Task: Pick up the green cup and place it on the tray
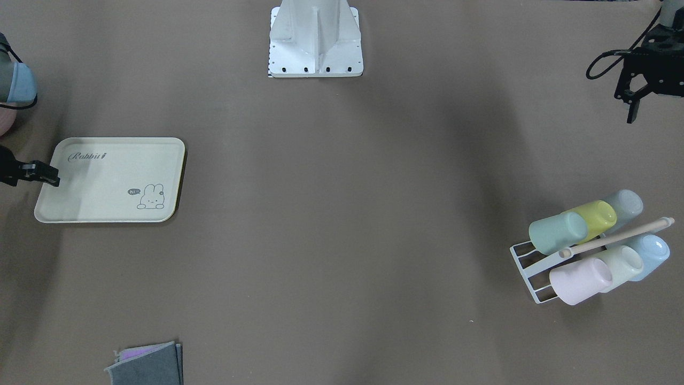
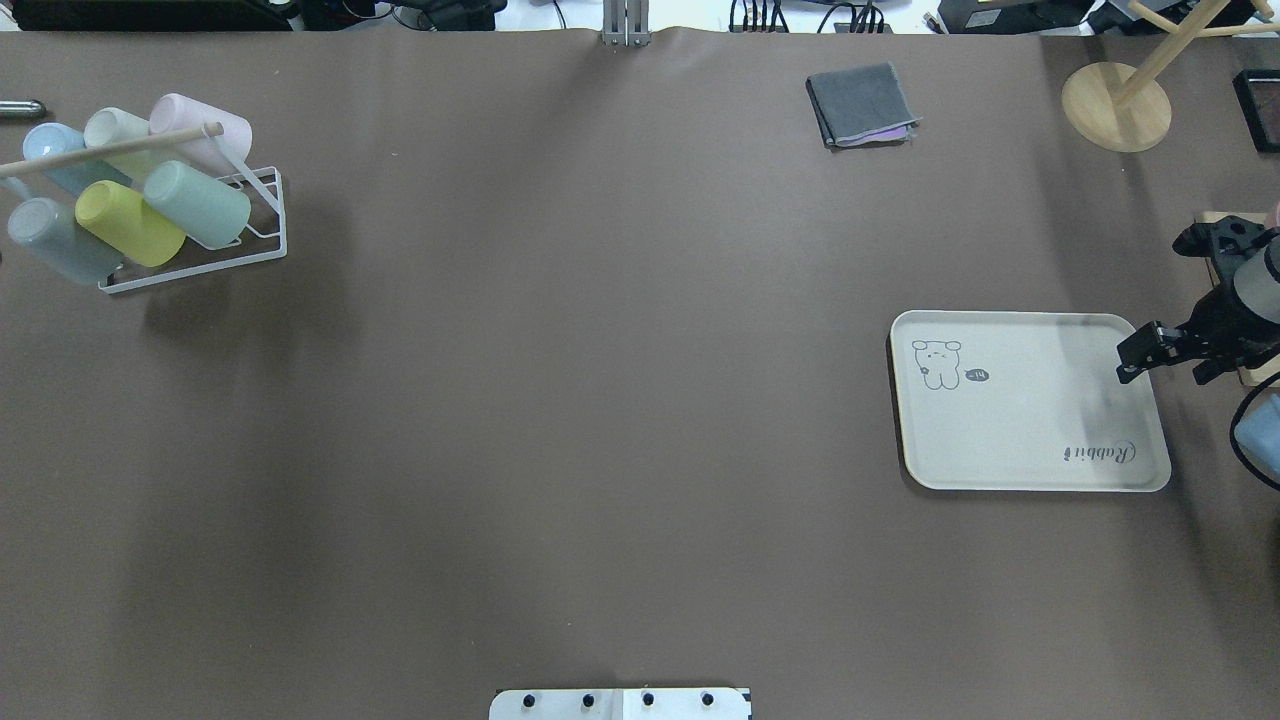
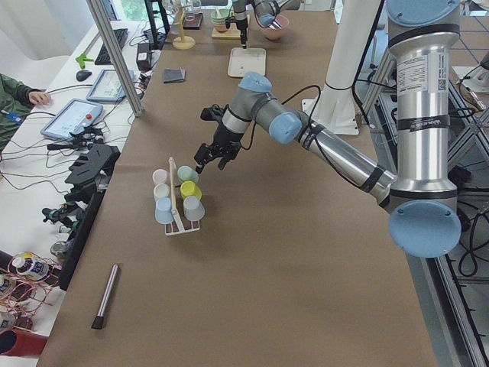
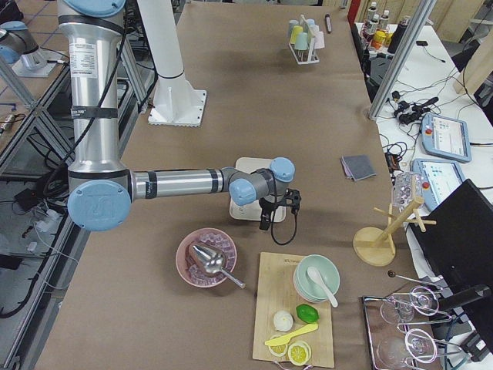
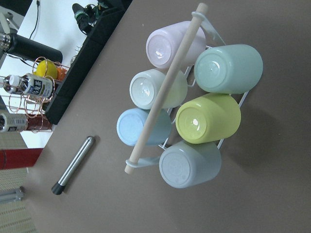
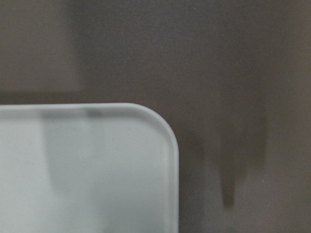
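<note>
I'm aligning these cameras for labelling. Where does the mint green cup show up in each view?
Front-facing: green cup at lower right.
Overhead: upper left.
Exterior left: left of centre.
Exterior right: top centre, among the racked cups, too small to single out.
Left wrist: upper right.
Right wrist: not in it.
Landmark: the yellow-green cup right beside it.

Long desk (image 2: 600,400), brown matte cover, soft shadow bands across it. White bench (image 3: 34,191) along one long side of desk, with tablets (image 3: 76,116) and cables (image 3: 30,164). Aluminium post (image 3: 114,57) at that edge. Tiled floor (image 4: 46,11) on the desk's opposite side.
</note>
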Action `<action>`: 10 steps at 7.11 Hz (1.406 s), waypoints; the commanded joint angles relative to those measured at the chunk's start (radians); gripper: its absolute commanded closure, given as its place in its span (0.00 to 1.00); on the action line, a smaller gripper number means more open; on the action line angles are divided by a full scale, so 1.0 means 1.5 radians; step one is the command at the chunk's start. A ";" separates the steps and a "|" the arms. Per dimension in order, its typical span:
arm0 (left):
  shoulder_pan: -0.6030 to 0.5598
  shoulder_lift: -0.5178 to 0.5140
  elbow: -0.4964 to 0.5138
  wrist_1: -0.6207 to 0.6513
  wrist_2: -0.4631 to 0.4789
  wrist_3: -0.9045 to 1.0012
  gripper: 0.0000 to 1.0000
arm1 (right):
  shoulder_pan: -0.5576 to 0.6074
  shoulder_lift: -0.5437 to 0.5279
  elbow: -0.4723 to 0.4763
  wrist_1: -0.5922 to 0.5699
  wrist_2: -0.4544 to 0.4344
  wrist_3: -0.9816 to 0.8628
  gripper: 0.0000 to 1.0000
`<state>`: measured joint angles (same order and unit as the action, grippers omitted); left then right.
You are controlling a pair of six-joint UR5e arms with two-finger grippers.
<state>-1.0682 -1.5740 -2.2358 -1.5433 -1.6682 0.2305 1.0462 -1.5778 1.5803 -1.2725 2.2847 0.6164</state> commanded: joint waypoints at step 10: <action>0.366 -0.235 0.223 0.294 0.563 0.356 0.02 | -0.009 -0.007 -0.002 0.001 0.004 0.002 0.45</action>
<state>-0.5389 -1.9250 -1.9261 -1.1028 -0.8602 0.6681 1.0334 -1.5906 1.5773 -1.2727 2.2889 0.6195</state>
